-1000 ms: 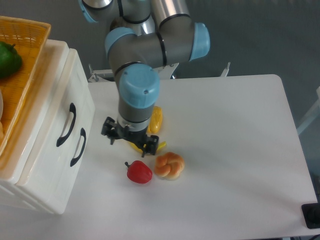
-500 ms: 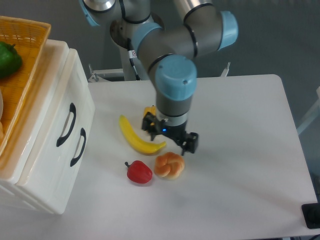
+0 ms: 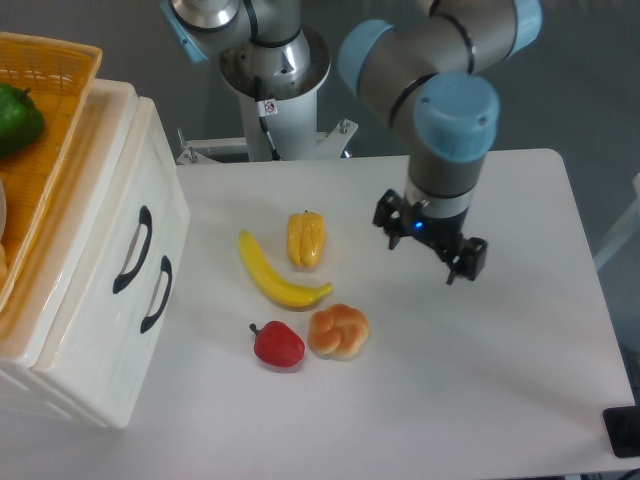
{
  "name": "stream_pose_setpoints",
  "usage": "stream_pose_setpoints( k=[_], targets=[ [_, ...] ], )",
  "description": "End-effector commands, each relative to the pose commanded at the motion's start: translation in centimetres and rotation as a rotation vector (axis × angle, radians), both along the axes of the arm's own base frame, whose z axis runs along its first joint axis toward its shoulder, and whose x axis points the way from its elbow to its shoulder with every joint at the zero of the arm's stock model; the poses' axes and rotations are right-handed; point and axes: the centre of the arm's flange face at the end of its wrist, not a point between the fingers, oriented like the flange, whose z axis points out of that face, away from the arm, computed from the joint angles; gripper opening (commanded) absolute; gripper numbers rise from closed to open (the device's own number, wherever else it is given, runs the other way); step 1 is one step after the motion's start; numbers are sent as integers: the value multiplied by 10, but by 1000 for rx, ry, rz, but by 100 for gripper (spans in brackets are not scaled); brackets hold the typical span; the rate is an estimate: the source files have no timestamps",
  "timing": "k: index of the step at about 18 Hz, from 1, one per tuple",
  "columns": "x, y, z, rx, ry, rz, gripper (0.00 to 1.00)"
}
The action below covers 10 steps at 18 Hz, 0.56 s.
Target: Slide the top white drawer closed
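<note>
Fixed camera, only view: the white cabinet (image 3: 95, 330) sat at the left of the table (image 3: 520, 380); all places below are given relative to it. The top white drawer (image 3: 125, 215) was its upper front, black handle (image 3: 131, 250) showing, and it looked pushed in, its panel about flush with the lower white drawer (image 3: 120, 330) just below, so the closing seemed done or nearly so. A small step between the fronts could not be ruled out. The gripper (image 3: 430, 243) hung well to the right of the cabinet, far from the handle, fingers spread apart and holding nothing. Banana (image 3: 275, 275), yellow pepper (image 3: 306, 238), red pepper (image 3: 278, 344) and bread roll (image 3: 339, 331) lay between cabinet and gripper. An orange basket (image 3: 50, 120) sat on the cabinet top. Left, at most: a final check or nudge.
</note>
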Motion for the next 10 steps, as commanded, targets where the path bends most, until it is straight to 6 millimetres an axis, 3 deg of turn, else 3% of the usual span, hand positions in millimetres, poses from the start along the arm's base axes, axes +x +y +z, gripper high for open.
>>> stream_pose_setpoints(
  k=[2,5,7,10],
  targets=[
    [-14,-16,1,-21,7,-32,100],
    [-39,-38,-22,-32,-24,-45,100],
    [-51,-51,-22,-22,-12,-24,100],
    [-53,-56,-21,-16,-16,-15,100]
  ],
)
